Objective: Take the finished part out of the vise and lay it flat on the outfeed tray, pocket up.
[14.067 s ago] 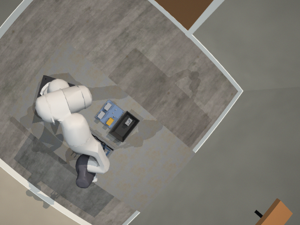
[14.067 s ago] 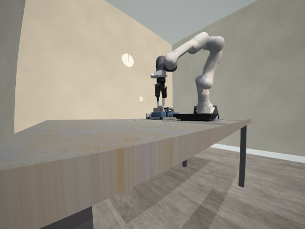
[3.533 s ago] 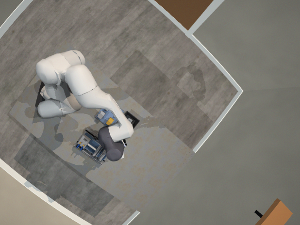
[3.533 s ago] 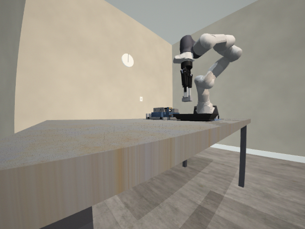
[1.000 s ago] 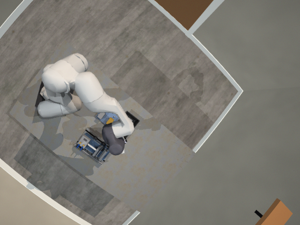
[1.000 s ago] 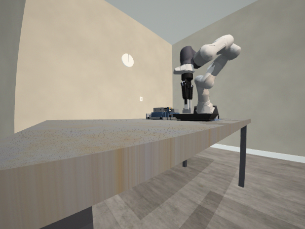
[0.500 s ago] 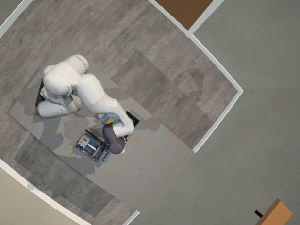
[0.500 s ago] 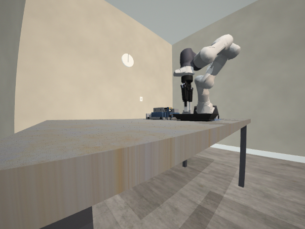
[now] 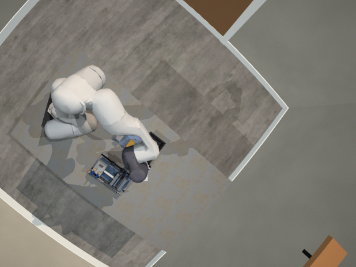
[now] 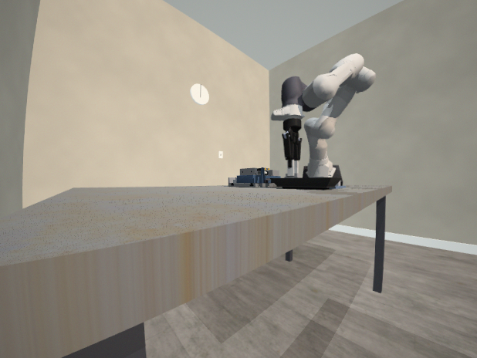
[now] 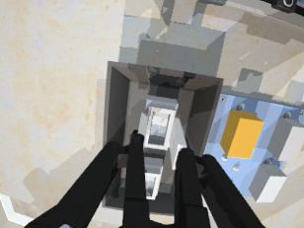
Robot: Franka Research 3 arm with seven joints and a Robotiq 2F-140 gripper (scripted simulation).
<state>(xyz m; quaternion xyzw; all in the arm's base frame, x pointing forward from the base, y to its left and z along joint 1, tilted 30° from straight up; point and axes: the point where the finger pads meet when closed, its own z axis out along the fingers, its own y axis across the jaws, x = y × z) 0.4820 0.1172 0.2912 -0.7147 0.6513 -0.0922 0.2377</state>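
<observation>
At centre frame, the finished part (image 11: 157,146) (image 10: 292,177) is clamped between the gripper's (image 11: 160,134) (image 10: 293,174) narrowly parted fingers; it could be tipped by early release.

The fingers (image 10: 293,176) sank (part (image 11: 157,146) (image 10: 289,177) included) toward the tray (image 9: 163,143) (image 10: 309,183) (image 11: 115,105).
</observation>
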